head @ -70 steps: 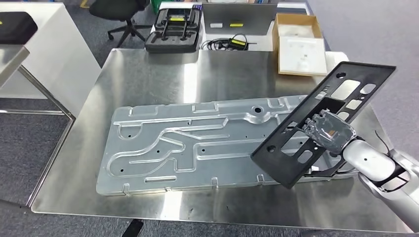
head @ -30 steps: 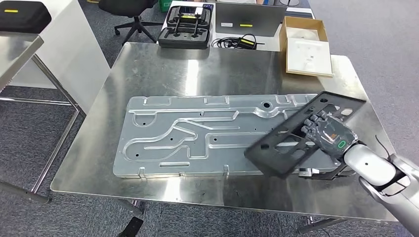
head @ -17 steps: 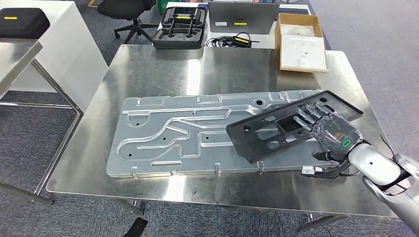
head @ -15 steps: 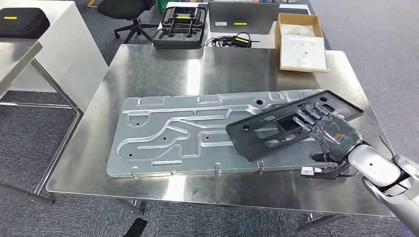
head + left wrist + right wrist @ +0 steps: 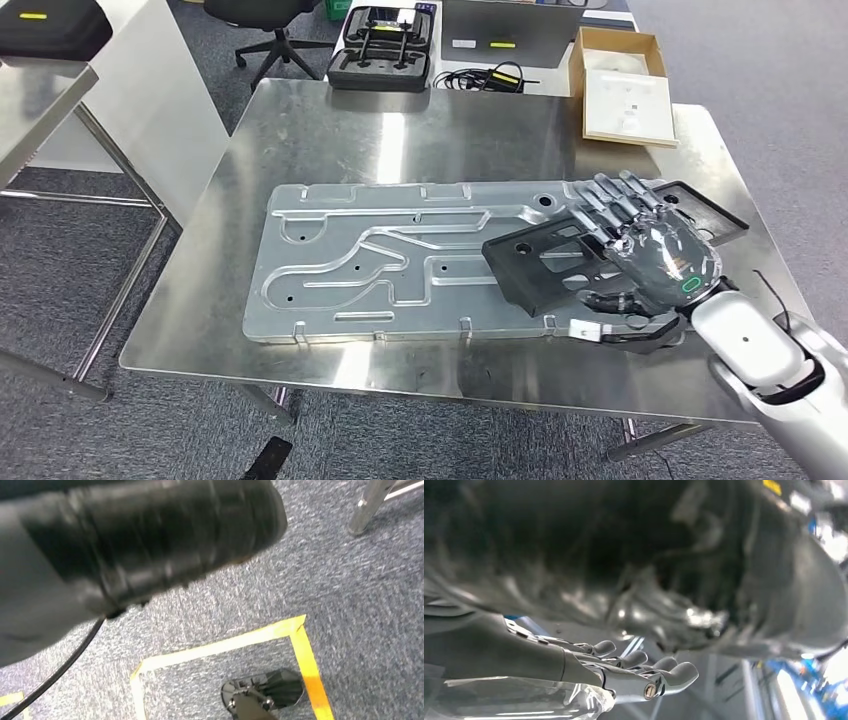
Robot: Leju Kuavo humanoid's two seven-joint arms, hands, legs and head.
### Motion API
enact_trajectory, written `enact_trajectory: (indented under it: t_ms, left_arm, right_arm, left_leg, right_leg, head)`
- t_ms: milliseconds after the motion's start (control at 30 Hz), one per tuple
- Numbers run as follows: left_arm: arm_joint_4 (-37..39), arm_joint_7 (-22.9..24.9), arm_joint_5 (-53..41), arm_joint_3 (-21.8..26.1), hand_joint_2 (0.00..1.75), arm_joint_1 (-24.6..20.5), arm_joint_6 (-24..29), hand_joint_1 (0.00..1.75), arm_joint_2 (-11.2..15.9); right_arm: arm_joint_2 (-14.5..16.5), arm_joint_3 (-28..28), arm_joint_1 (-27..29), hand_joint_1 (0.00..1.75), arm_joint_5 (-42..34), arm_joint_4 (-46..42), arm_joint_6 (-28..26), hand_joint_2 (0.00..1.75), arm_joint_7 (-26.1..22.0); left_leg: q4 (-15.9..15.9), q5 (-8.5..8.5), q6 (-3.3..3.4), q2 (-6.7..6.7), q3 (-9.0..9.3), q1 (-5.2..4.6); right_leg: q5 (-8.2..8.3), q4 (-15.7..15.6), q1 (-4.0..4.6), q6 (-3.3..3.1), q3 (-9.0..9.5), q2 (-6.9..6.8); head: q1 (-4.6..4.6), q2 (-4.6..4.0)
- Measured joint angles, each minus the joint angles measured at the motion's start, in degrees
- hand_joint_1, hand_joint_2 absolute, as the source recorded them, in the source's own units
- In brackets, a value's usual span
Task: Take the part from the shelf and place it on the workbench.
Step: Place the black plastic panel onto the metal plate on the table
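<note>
The black flat part [image 5: 530, 262], full of cut-outs, lies flat on the right end of the large silver stamped plate [image 5: 380, 250] on the steel workbench [image 5: 400, 140]. My right hand [image 5: 650, 255] sits over the part's right half, fingers stretched out and spread across its top, thumb by its near edge. In the right wrist view the fingers [image 5: 644, 672] are straight, with a gap to the dark blurred surface facing them. My left hand [image 5: 125, 555] is a close grey and dark blur over the carpet, and its fingers cannot be made out.
A cardboard box [image 5: 622, 85] stands at the workbench's far right corner. Behind the bench are a black case [image 5: 385, 45], cables [image 5: 495, 78] and a grey panel [image 5: 510, 30]. A white table [image 5: 150, 90] stands to the left. Yellow floor tape [image 5: 300, 645] marks the carpet.
The black part came down from a steep tilt to lie flat on the silver plate. My right hand's fingers have straightened over it. The camera has shifted a little.
</note>
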Motion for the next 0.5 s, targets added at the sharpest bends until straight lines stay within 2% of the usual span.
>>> enact_trajectory:
  t_ms: [33, 100, 133, 167, 233, 267, 300, 333, 400, 433, 467, 500]
  left_arm:
    - [0.00, -0.02, 0.00, 0.01, 0.00, 0.00, -0.04, 0.00, -0.12]
    - [0.00, -0.04, 0.00, 0.01, 0.00, -0.02, -0.11, 0.00, -0.29]
    - [0.00, -0.06, 0.01, 0.01, 0.00, -0.02, -0.16, 0.00, -0.36]
    - [0.00, -0.08, 0.01, 0.01, 0.00, -0.01, -0.22, 0.00, -0.41]
    - [0.00, -0.10, 0.02, 0.01, 0.00, 0.03, -0.31, 0.00, -0.56]
    - [0.00, -0.10, 0.02, 0.01, 0.00, 0.04, -0.32, 0.00, -0.63]
    - [0.00, -0.10, 0.02, 0.01, 0.00, 0.06, -0.32, 0.00, -0.70]
    - [0.00, -0.10, 0.02, 0.01, 0.00, 0.06, -0.31, 0.00, -0.78]
    - [0.00, -0.10, 0.02, 0.01, 0.00, 0.08, -0.30, 0.00, -1.03]
    - [0.00, -0.10, 0.02, 0.01, 0.00, 0.09, -0.30, 0.00, -1.16]
    - [0.00, -0.10, 0.02, 0.01, 0.00, 0.10, -0.29, 0.00, -1.26]
    - [0.00, -0.10, 0.03, 0.01, 0.00, 0.10, -0.29, 0.00, -1.33]
  right_arm:
    - [0.67, -0.26, 0.00, 0.00, -0.10, -1.43, -0.19, 0.00, 0.44]
    - [1.89, -0.94, -0.04, 0.00, -0.19, -4.13, -0.62, 0.00, 1.20]
    - [2.50, -1.26, -0.03, 0.00, -0.26, -5.36, -0.99, 0.00, 1.58]
    - [3.18, -1.50, 0.02, 0.00, -0.37, -6.51, -1.57, 0.00, 2.05]
    - [5.04, -1.70, 0.44, 0.00, -0.51, -8.70, -3.34, 0.00, 3.04]
    - [6.15, -1.70, 0.73, 0.00, -0.43, -9.75, -4.23, 0.00, 3.48]
    - [7.26, -1.70, 1.06, 0.00, -0.27, -10.75, -4.97, 0.00, 3.86]
    - [8.21, -1.70, 1.35, 0.00, -0.06, -11.59, -5.51, 0.00, 4.16]
    - [9.81, -1.70, 1.86, 0.00, 0.35, -12.86, -6.12, 0.00, 4.58]
    - [10.50, -1.70, 2.14, 0.00, 0.49, -13.34, -6.34, 0.00, 4.70]
    - [11.11, -1.70, 2.40, 0.00, 0.52, -13.76, -6.62, 0.00, 4.80]
    - [11.70, -1.70, 2.65, 0.00, 0.33, -14.12, -7.14, 0.00, 4.95]
  left_leg:
    - [0.27, 0.21, -0.13, -0.04, -0.46, 0.03]
    - [0.86, 0.59, -0.59, -0.13, -1.29, 0.04]
    - [1.06, 0.84, -0.94, -0.19, -1.55, 0.01]
    - [1.14, 1.16, -1.33, -0.24, -1.74, -0.01]
    - [1.04, 1.78, -2.18, -0.35, -2.03, 0.00]
    - [1.34, 1.38, -2.57, -0.35, -2.42, 0.09]
    - [2.41, 0.01, -2.94, -0.32, -3.04, 0.17]
    - [4.60, -2.33, -3.26, -0.26, -3.95, 0.27]
    - [11.52, -7.84, -3.77, -0.17, -5.99, 0.40]
    - [14.83, -9.42, -3.94, -0.16, -6.61, 0.45]
    - [16.88, -9.68, -4.03, -0.15, -6.55, 0.51]
    - [17.17, -8.78, -4.03, -0.15, -5.56, 0.56]
  right_leg:
    - [1.48, -3.14, -0.06, 0.02, 2.25, 0.00]
    - [3.34, -10.23, 0.04, -0.11, 6.60, 0.05]
    - [3.79, -12.30, 0.20, -0.28, 7.73, 0.12]
    - [3.87, -13.03, 0.43, -0.53, 7.92, 0.21]
    - [4.72, -13.02, 0.61, -1.30, 7.31, 0.26]
    - [5.18, -13.12, 0.56, -1.77, 6.91, 0.21]
    - [5.74, -13.25, 0.47, -2.31, 6.42, 0.13]
    - [6.34, -13.35, 0.38, -2.77, 5.82, 0.03]
    - [7.48, -13.33, 0.52, -3.33, 4.35, -0.09]
    - [8.08, -13.32, 0.62, -3.41, 3.54, -0.12]
    - [8.69, -13.30, 0.73, -3.43, 2.69, -0.14]
    - [9.32, -13.28, 0.85, -3.41, 1.82, -0.13]
  head:
    - [0.01, 0.00]
    - [-0.03, 0.01]
    - [-0.02, 0.01]
    - [-0.03, 0.01]
    - [-0.01, 0.01]
    - [-0.04, 0.01]
    - [-0.10, 0.01]
    - [-0.17, 0.00]
    - [-0.30, -0.01]
    - [-0.31, 0.00]
    - [-0.29, 0.00]
    - [-0.30, 0.00]
